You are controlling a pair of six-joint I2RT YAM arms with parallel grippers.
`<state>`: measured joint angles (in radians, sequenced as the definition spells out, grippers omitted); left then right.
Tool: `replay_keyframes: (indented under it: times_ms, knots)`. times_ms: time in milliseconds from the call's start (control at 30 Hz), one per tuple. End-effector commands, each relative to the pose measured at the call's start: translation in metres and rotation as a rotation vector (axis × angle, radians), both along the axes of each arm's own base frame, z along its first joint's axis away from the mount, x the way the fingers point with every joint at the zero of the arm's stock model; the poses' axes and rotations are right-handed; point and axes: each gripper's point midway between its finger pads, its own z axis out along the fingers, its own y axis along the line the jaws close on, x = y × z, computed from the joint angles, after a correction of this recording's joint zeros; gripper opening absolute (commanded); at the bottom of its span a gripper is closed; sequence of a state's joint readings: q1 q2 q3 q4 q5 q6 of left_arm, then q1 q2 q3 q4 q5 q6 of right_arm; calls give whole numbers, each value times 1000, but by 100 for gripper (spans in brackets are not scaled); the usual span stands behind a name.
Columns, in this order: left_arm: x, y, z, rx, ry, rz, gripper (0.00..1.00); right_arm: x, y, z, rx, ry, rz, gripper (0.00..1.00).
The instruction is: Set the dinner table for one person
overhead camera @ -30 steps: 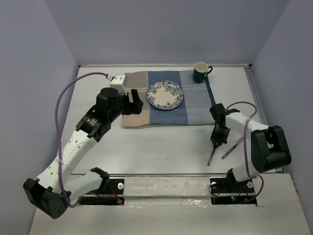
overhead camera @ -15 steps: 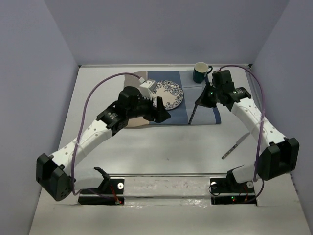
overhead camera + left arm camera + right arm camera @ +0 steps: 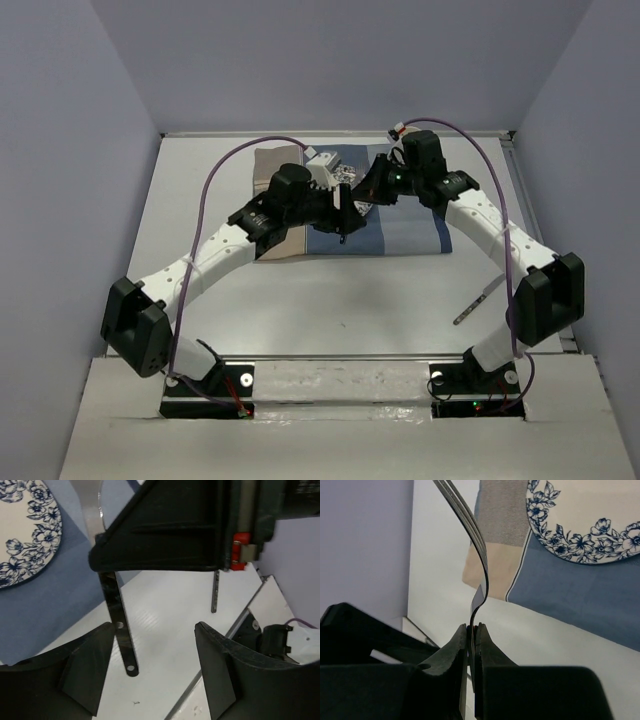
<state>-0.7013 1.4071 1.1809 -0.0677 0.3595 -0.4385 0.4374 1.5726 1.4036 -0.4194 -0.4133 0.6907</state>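
Dinner table (image 3: 330, 300) spreads white-grey across the floor of the walled cell, with both arms bolted at its near edge. At its far middle lies a blue-and-beige striped mat (image 3: 400, 235) carrying a blue-flowered plate (image 3: 585, 525). Both arms reach over this mat and meet above it. The right gripper (image 3: 472, 627) is pinched tight on the handle of a fork (image 3: 480, 555), tines pointing away from its wrist. The left gripper (image 3: 152, 645) has its fingers spread wide, and the fork's handle hangs in the gap, close to one finger; contact cannot be told. A second utensil (image 3: 478, 300) lies on the bare tabletop near the right arm.
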Motion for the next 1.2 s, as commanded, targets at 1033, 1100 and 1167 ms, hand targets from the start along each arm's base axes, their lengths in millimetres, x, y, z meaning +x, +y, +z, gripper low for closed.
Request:
replay_keyframes:
  times_ms: [1033,1100,1167]
  knots:
    - [123,143,-74,362,31,623,0,-23,-52,-18,-49,35,-55,64]
    - [137,154,-100,420,76,656,0,-32,-66,-39,-123,77,-87,63]
    - [149,167,-114,454,91,694,0,-37,-74,-50,-165,87,-106,63]
